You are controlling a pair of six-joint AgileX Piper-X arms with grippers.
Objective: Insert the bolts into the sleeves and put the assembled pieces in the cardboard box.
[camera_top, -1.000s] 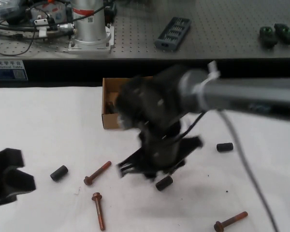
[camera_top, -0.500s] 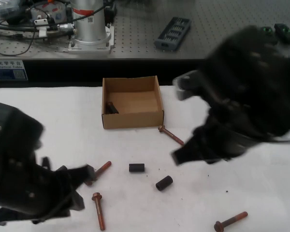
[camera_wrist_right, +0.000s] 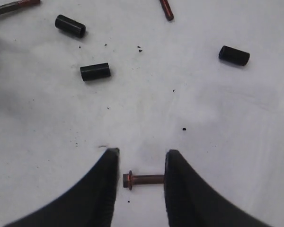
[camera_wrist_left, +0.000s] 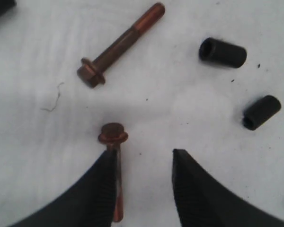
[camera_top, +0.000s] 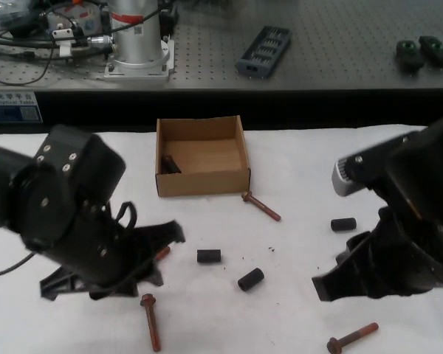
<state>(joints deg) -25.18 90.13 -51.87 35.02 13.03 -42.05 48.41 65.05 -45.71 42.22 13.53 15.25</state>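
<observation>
Left hand point(camera_wrist_left: 144, 153) gapes, one bolt point(camera_wrist_left: 113, 135) hugging its inner edge

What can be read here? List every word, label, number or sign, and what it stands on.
Blue-and-white plate on the rear bench's front edge: characters too blurred to read.
Sticker on the silver column: too small to read.
Cardboard box, bolts, sleeves: no print visible.

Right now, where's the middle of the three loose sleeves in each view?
High view: middle sleeve, nearer than the cardboard box.
Left wrist view: middle sleeve, past the left pincer.
Right wrist view: middle sleeve, past the right pincer.
Landmark: neighbouring sleeve, beside it in all three.
</observation>
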